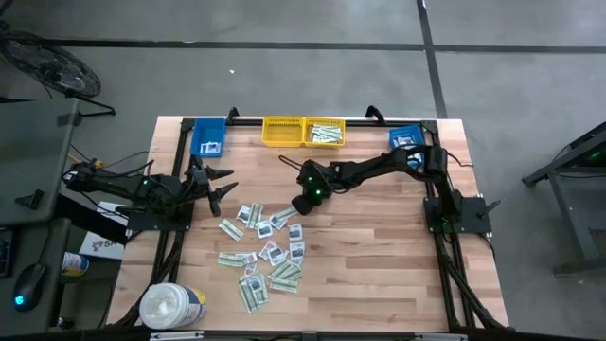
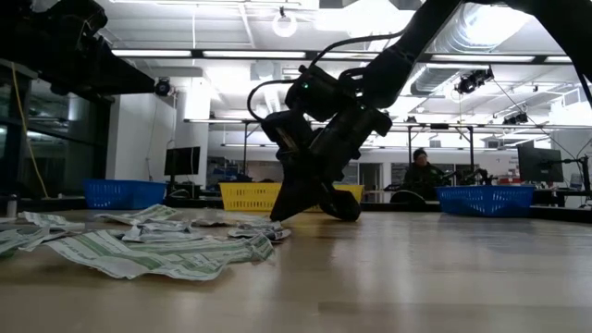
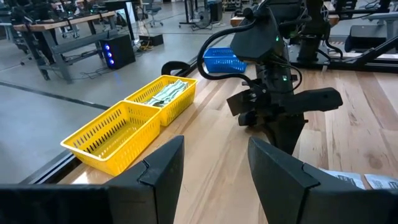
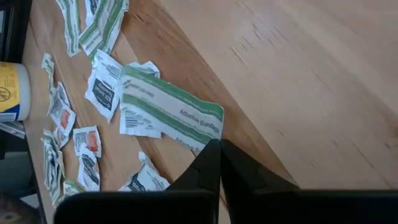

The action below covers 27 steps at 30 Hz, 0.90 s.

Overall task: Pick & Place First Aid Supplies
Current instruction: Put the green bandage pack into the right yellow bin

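The first aid supplies (image 1: 265, 248) lie scattered flat on the wooden table, left of centre: long green-white strips and small squarish white packets. My right gripper (image 1: 301, 203) reaches down to the far right edge of this heap and is shut on one long green-white strip (image 4: 169, 114). My left gripper (image 1: 216, 186) hovers open above the table's far left, touching nothing; its wrist view looks across at the right arm. My right gripper pinches the long strip by its edge near one end (image 4: 200, 140) between its two fingertips. The fingers slant down from the table's right and far side. The rest of the strip lies flat on the table, over other packets.
Two yellow bins (image 1: 283, 132) (image 1: 325, 134) stand at the far edge, the right one holding green-white strips. Blue bins (image 1: 209, 138) (image 1: 405, 138) flank them. A big white round tub (image 1: 173, 305) sits at the near left corner. Bare wood (image 1: 379, 256) spreads right of the heap.
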Tool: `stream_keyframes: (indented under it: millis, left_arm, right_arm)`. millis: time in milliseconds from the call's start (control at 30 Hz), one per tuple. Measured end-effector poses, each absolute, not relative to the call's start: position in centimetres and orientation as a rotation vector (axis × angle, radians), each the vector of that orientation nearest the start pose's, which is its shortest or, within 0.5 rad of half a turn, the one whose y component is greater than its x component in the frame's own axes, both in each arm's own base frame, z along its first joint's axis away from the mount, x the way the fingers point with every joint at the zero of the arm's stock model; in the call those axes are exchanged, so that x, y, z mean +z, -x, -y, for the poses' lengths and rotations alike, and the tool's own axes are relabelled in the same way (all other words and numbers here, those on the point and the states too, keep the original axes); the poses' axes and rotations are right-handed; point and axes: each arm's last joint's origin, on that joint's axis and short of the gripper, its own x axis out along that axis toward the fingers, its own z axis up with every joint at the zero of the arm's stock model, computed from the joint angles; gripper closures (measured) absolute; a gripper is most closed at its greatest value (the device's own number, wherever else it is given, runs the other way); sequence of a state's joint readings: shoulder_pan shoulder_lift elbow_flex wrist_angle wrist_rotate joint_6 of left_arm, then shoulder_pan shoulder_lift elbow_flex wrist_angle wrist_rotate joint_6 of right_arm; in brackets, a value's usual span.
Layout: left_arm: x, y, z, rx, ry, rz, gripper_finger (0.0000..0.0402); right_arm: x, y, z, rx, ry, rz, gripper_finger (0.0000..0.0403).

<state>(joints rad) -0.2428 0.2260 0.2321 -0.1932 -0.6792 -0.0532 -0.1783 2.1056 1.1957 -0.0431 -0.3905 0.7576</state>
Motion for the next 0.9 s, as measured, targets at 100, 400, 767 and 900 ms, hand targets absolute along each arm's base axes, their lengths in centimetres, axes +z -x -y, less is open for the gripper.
stream_keyframes:
  millis: [100, 400, 767, 900]
  left_arm:
    - [20.7, -9.8, 0.5, 0.44, -0.032, -0.158, 0.0225]
    - [20.6, -9.7, 0.5, 0.44, -0.035, -0.166, 0.0225]
    - [20.6, -9.7, 0.5, 0.441, -0.034, -0.166, 0.0225]
    - [20.6, -9.7, 0.5, 0.441, -0.034, -0.167, 0.0225]
  right_arm:
    - [9.8, -40.4, 6.2, -0.161, -0.951, -0.955, 0.0402]
    - [12.0, -41.7, 6.6, -0.159, -0.825, -0.955, 0.0402]
    - [16.2, -43.1, 7.9, -0.173, -0.649, -0.969, 0.0403]
    - [17.8, -43.4, 8.9, -0.187, -0.603, -0.958, 0.0403]
